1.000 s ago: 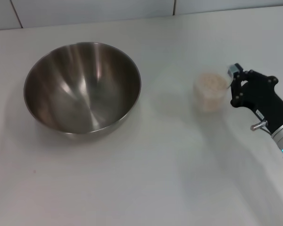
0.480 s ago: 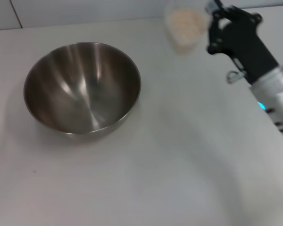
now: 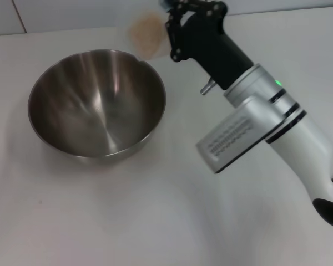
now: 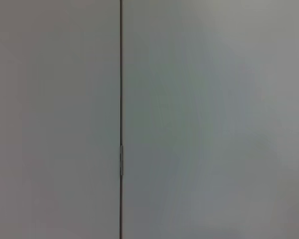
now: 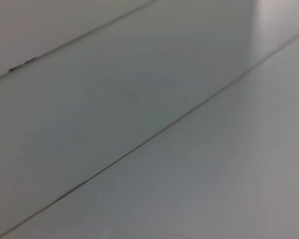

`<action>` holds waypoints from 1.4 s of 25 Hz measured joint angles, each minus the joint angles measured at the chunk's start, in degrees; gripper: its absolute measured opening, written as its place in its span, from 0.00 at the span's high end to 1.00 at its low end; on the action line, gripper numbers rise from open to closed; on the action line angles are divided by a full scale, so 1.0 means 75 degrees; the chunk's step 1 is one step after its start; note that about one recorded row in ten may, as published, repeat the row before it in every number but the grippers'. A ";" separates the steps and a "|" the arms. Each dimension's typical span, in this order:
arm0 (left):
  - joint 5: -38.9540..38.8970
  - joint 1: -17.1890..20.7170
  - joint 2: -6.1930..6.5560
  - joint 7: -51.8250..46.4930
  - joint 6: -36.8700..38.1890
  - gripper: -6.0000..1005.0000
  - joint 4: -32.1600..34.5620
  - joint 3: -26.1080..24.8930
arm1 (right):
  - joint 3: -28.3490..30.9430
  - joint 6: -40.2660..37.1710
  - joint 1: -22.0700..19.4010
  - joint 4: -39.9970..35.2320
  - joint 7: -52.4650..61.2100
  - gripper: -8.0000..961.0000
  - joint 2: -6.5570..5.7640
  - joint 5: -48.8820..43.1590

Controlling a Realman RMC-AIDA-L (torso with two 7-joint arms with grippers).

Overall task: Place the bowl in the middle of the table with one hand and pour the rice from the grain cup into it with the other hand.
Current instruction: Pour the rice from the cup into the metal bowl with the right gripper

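Above the bowl's (image 3: 97,102) far rim, pale rice-filled grain cup (image 3: 146,35), right gripper (image 3: 167,33) gripping.

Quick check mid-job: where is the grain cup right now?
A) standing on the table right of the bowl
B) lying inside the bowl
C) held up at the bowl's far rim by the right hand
C: the right hand holds the grain cup aloft at the far rim of the bowl.

Shiny silver stainless-steel round bowl (image 3: 97,102) — plain white smooth table (image 3: 155,221) — pale pinkish-beige translucent plastic cup (image 3: 147,34) — black gripper (image 3: 175,27).
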 joint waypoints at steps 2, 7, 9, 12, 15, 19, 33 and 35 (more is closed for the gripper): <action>0.0000 -0.0009 0.0000 0.0000 -0.0001 0.19 0.0000 0.0000 | -0.0002 0.0231 0.0086 0.0109 -0.0683 0.98 0.0002 -0.0008; 0.0000 -0.0019 0.0002 0.0000 -0.0003 0.19 0.0000 0.0000 | -0.0001 0.0783 0.0286 0.0153 -0.1620 0.98 0.0015 -0.0258; 0.0000 -0.0030 0.0003 0.0000 -0.0005 0.19 0.0000 0.0000 | -0.0003 0.0937 0.0349 0.0155 -0.1897 0.98 0.0015 -0.0403; -0.0007 -0.0019 0.0003 0.0000 -0.0007 0.19 -0.0010 -0.0003 | 0.0017 0.1125 0.0423 0.0145 -0.2325 0.98 0.0015 -0.0716; -0.0011 -0.0010 0.0004 0.0000 -0.0007 0.19 -0.0011 -0.0001 | 0.0062 0.1264 0.0462 0.0143 -0.2673 0.98 0.0015 -0.1020; -0.0012 -0.0007 0.0003 0.0001 -0.0007 0.19 -0.0011 0.0000 | 0.0041 0.1339 0.0549 0.0117 -0.2895 0.98 0.0013 -0.1128; 0.0001 -0.0012 0.0004 -0.0011 -0.0006 0.19 -0.0023 0.0001 | 0.0074 0.1699 0.0617 0.0143 -0.4857 0.97 0.0008 -0.2253; 0.0001 -0.0013 0.0004 -0.0012 -0.0006 0.19 -0.0023 0.0000 | 0.0076 0.1728 0.0596 0.0147 -0.5163 0.97 0.0008 -0.2341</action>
